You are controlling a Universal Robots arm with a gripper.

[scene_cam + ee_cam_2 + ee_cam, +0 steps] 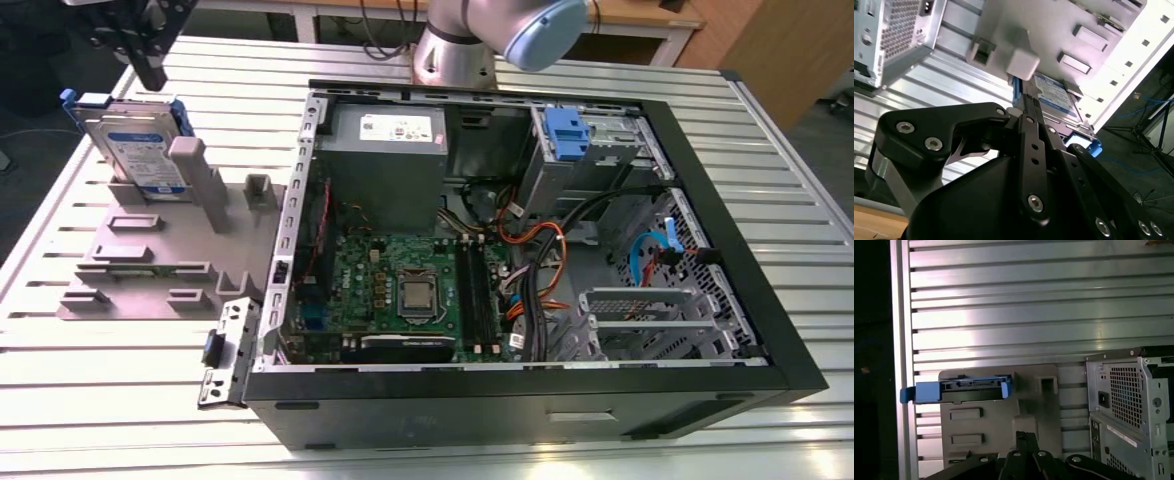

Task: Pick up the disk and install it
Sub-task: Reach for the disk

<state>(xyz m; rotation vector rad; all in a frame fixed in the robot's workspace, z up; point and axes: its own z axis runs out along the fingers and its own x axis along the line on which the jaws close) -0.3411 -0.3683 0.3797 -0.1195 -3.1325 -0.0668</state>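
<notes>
Disk [138, 150] stands on edge in a grey stand [134, 262], at six o'clock from the empty, pressed-together fingers [154, 72] in the exterior view.

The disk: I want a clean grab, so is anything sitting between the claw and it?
Nothing visible does. In the exterior view the claw hangs right above the disk, which stands on edge in the gray holder, its top edge uncovered.

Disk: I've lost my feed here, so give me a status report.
Gripper hovers just above disk. Disk upright in grey holder, outside computer case. Nothing between gripper and disk.
</notes>
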